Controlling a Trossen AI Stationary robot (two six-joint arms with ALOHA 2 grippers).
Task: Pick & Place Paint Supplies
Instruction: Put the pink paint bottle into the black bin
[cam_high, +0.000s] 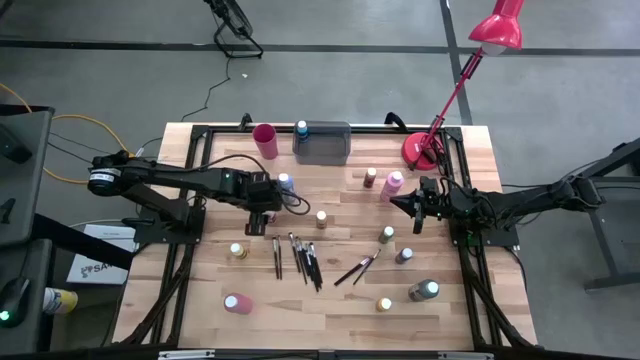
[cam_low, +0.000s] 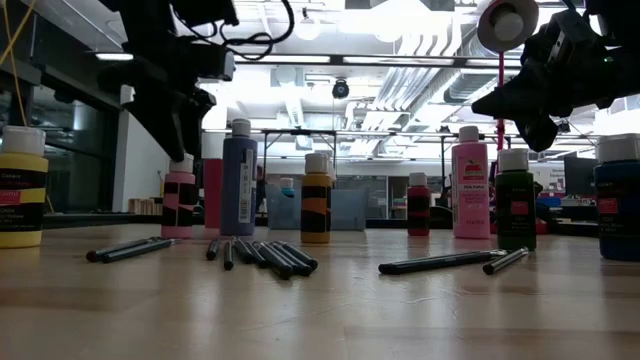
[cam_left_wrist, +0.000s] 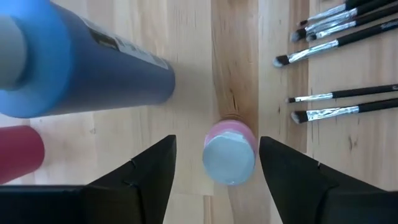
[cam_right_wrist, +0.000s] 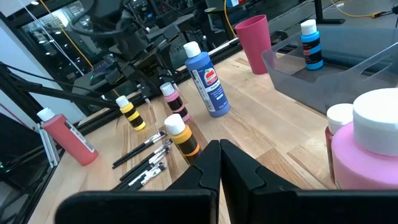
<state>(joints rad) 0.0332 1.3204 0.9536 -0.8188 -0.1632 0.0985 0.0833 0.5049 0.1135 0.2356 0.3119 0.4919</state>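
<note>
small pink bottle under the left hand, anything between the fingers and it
Nothing visible does. The left hand hangs open right over the small pink bottle, whose cap shows in the gap between the fingers. The tall blue bottle stands close beside it.

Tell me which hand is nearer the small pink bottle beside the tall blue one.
Left. The left hand hangs right over the small pink bottle, open fingers either side. The right hand waits across the table, shut.

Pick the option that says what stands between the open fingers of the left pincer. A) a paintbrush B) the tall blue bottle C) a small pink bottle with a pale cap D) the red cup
C: in the left wrist view the left pincer hangs open around a small pink bottle with a pale cap, while the tall blue bottle stands off to one side.
</note>
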